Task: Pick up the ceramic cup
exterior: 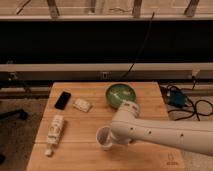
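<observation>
The ceramic cup (103, 137) is small, white and round with a pale greyish inside. It sits on the wooden table (80, 152) near the front middle. My white arm (150, 132) comes in from the right and ends at the cup's right side. My gripper (114, 140) is at the cup's right rim, mostly hidden behind the arm's wrist. The wider green bowl (121, 95) stands behind the arm at the table's back.
A black phone (63, 100) lies at the back left. A small white packet (82, 105) lies beside it. A white bottle (55, 132) lies on its side at the left. Cables and a blue object (177, 97) are on the floor to the right.
</observation>
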